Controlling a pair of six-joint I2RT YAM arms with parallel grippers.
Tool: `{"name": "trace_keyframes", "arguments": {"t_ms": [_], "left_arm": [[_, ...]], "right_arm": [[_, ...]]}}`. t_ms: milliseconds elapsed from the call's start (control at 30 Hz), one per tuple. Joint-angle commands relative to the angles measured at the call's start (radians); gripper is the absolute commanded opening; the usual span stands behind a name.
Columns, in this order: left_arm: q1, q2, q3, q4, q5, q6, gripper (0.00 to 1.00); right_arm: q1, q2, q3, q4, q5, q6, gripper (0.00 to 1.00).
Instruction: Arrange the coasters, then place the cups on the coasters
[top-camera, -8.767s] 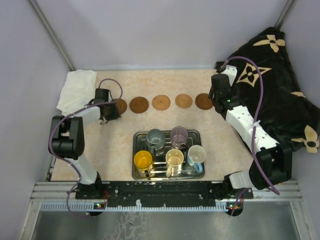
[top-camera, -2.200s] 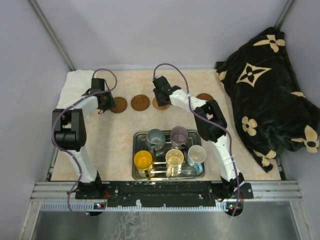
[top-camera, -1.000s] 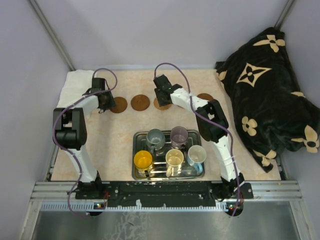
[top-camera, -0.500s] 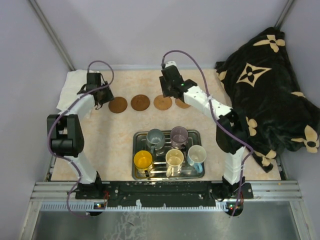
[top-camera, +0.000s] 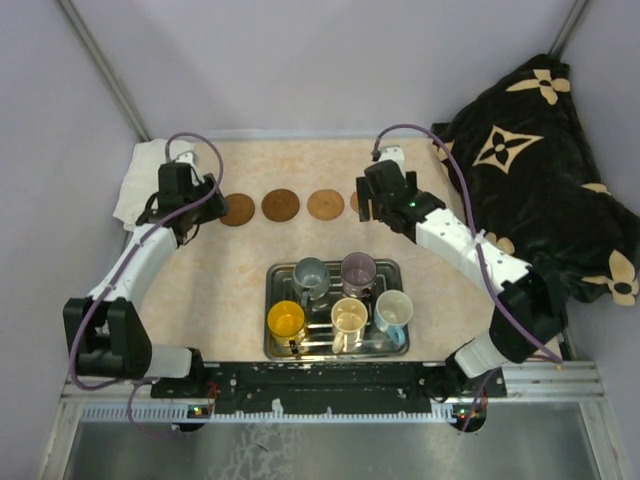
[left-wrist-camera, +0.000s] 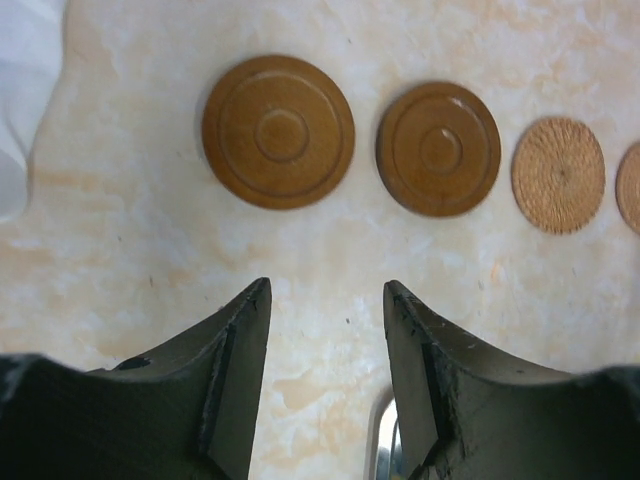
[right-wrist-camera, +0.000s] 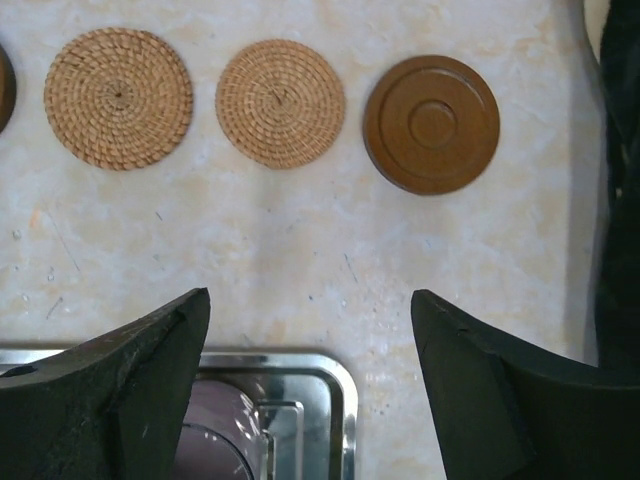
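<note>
From above, the metal tray (top-camera: 274, 285) sits at 6 o'clock on the beige table (top-camera: 230, 290) and holds all five cups: the grey cup (top-camera: 310, 272) and purple cup (top-camera: 358, 270) along its far side, the orange-yellow cup (top-camera: 286, 321), cream cup (top-camera: 349, 316) and light blue cup (top-camera: 393, 309) along its near side. Toward 12 o'clock from the tray the coasters (top-camera: 281, 205) lie in a straight row; three show whole and a fourth is partly covered by the right gripper (top-camera: 378, 200), which hangs over the row's 3 o'clock end. The left gripper (top-camera: 190, 195) hovers at the 9 o'clock end, beside a white cloth (top-camera: 150, 175) in the 10 o'clock corner. A black flower-patterned blanket (top-camera: 530, 170) fills the 2 o'clock side. In the left wrist view the fingers (left-wrist-camera: 240, 380) stand moderately apart with bare table and a corner of the tray between them. At 12 o'clock from them lie two dark grooved wooden coasters (left-wrist-camera: 278, 131), then a woven coaster (left-wrist-camera: 558, 175) at 2 o'clock and the edge of another at the frame's 3 o'clock border, none touching. In the right wrist view the fingers (right-wrist-camera: 130, 390) are spread wide and hold nothing. Beyond them lie two woven discs (right-wrist-camera: 280, 102) and a dark ringed coaster (right-wrist-camera: 431, 124) at 1 o'clock, spaced apart, while the tray corner with the purple cup shows at 6 o'clock.
</note>
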Motion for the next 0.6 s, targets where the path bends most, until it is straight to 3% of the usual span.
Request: {"name": "trace_keyframes", "arguments": {"t_ms": [0,200,300,333,367,567], "left_arm": [[-0.097,-0.133,-0.080,-0.044,-0.024,0.028,0.56],[-0.223,-0.296,-0.170,-0.096,-0.078,0.028,0.57],[-0.228,-0.431,-0.223,-0.125,-0.095,-0.017,0.70],[-0.228,-0.476,-0.243,-0.131,-0.103,-0.027,0.78],[-0.228,-0.524,-0.261,-0.136,-0.113,-0.033,0.96],[-0.228,-0.706,-0.305,-0.191,-0.199,-0.074,1.00]], "right_arm": [[-0.008,-0.148,-0.072,-0.007,0.083,0.057,0.83],[-0.020,-0.300,-0.147,-0.071,0.168,0.139,0.86],[-0.035,-0.383,-0.170,-0.166,0.295,0.221,0.99],[-0.044,-0.416,-0.185,-0.193,0.324,0.242,0.99],[-0.053,-0.453,-0.202,-0.213,0.346,0.256,0.99],[-0.080,-0.632,-0.290,-0.333,0.382,0.341,0.99]]}}
